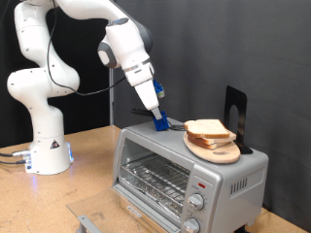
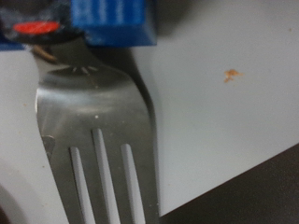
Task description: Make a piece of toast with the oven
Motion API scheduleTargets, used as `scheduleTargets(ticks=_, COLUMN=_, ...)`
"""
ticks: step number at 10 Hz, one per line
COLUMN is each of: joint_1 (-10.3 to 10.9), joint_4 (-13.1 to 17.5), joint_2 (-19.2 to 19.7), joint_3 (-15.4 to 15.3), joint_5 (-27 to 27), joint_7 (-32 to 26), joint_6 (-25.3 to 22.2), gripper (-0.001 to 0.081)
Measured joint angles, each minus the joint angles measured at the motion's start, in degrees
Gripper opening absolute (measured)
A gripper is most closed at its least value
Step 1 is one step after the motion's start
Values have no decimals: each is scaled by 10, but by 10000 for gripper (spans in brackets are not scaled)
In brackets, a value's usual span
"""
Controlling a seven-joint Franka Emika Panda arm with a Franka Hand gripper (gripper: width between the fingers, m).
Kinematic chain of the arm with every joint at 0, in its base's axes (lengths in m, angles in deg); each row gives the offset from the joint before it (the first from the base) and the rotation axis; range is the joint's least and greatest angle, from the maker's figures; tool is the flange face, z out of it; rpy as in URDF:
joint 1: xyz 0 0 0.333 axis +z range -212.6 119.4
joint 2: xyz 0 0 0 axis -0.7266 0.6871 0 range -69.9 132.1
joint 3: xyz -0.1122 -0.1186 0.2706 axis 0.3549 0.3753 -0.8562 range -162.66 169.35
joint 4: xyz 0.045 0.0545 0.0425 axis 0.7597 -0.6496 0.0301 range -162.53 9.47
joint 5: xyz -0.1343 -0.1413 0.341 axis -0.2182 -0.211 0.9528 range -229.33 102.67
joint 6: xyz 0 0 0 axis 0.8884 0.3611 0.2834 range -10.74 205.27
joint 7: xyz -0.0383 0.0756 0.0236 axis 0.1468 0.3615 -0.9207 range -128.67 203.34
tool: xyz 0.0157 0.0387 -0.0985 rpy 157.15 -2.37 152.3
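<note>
Toast slices (image 1: 208, 129) sitting stacked on round wooden board (image 1: 216, 149) atop oven (image 1: 185, 170); gripper (image 1: 158, 118), at their nine o'clock, open over black-handled fork (image 2: 98, 140); fork-pickup step seemingly underway.

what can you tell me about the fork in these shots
The fork looks like shiny silver metal, with a broad neck widening into four tines, seen close in the wrist view. It lies against the pale grey top of the oven, below blue parts of the gripper. In the exterior view the gripper is down on the oven top beside the bread slices; the fork itself can just be made out there.
</note>
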Motion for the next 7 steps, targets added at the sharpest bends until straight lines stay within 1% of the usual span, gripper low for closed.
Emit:
scheduleTargets(ticks=3, joint_1=-2, joint_4=-1, joint_2=0, joint_3=3, joint_5=0, joint_7=0, joint_6=3, gripper=806)
scheduleTargets(ticks=5, joint_1=-7, joint_4=-2, joint_2=1, joint_3=11, joint_5=0, joint_7=-2, joint_6=4, gripper=806)
scheduleTargets(ticks=7, joint_1=-10, joint_4=-1, joint_2=9, joint_3=14, joint_5=0, joint_7=-4, joint_6=15, gripper=806)
